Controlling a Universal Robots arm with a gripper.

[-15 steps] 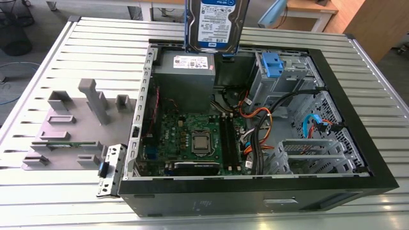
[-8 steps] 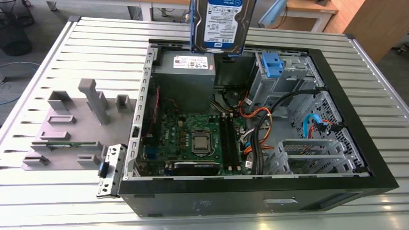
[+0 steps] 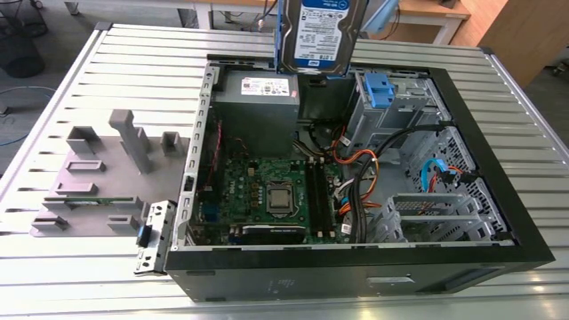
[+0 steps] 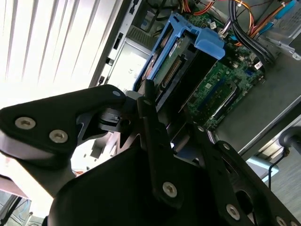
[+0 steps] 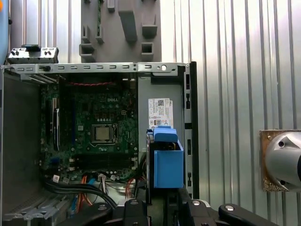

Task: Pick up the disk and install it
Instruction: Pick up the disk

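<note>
Gripper point(image 5: 162, 207) pinched blue-railed disk point(image 3: 318, 33), holding it upright above open case point(image 3: 356, 272), clear of it. We judged steady squeeze, rails square to case, cables point(image 3: 391, 143) inside case avoided, would serve best.

The black pincer point(image 4: 167, 115) hangs pointing downward, with its bolted linkage arms spread wide on either side of the wrist. Its fingers point(image 4: 150, 113) are drawn in and clamped against the edges of the disk point(image 4: 181, 66), carrying it upright in the air at the far side of the scene. In the first wrist view, the dark finger bases flank the disk's blue rail.
</note>
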